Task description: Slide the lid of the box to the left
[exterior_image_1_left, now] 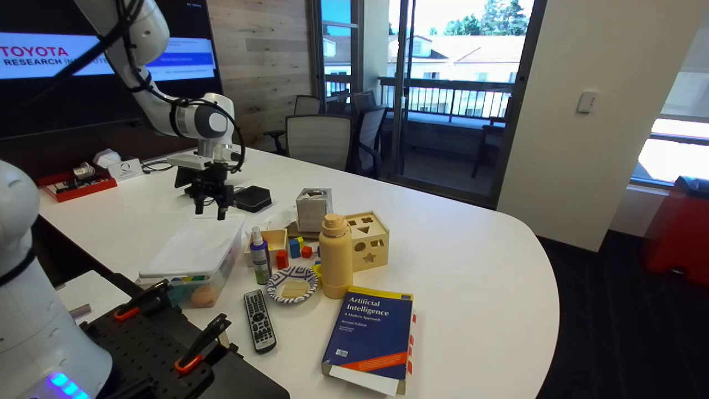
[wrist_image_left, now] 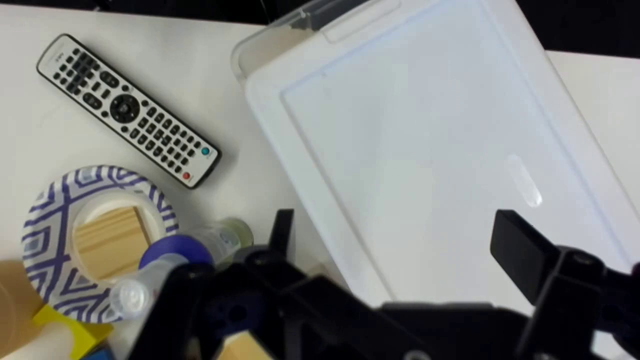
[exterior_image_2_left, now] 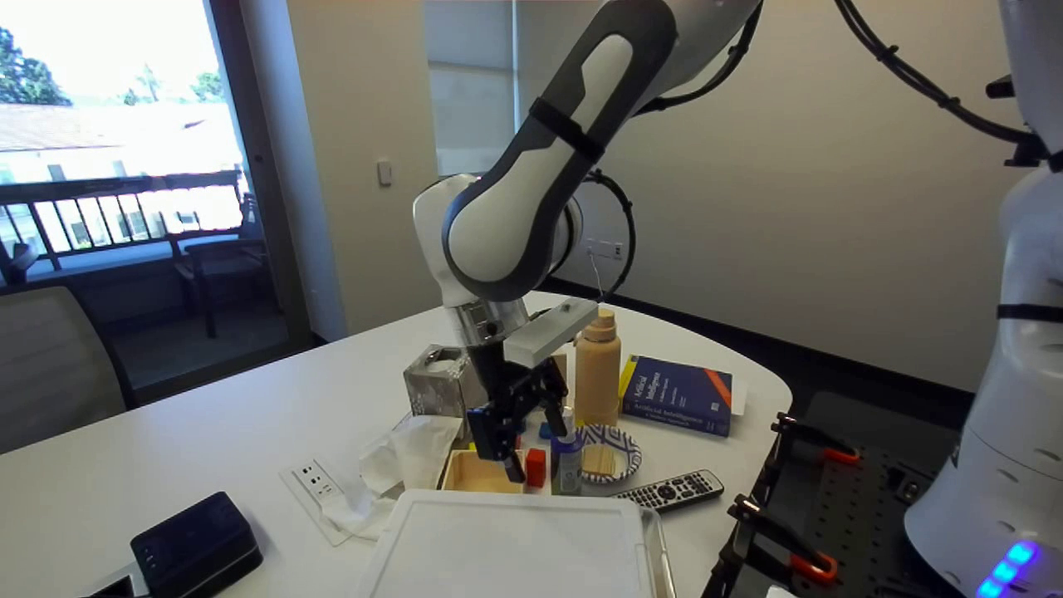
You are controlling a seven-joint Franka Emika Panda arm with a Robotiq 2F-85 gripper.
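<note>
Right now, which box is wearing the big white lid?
The clear plastic box, with the lid on top. The wooden cube shows cut-out holes instead, and the grey tissue box has an opening.

This looks like a meeting room in an office. A big screen (exterior_image_1_left: 77, 104) shows the words TOYOTA RESEARCH. Chairs (exterior_image_1_left: 318, 141) stand by a long white worktop (exterior_image_1_left: 471, 266), and it has plug holes (exterior_image_2_left: 315, 482) set into its top. A thick book (exterior_image_1_left: 368, 335) called Artificial Intelligence lies there too. A tall glass door (exterior_image_1_left: 454, 155) looks out on a balcony rail (exterior_image_1_left: 471, 86). The robot arm (exterior_image_2_left: 516, 224) makes the room a bit like a lab as well.
</note>
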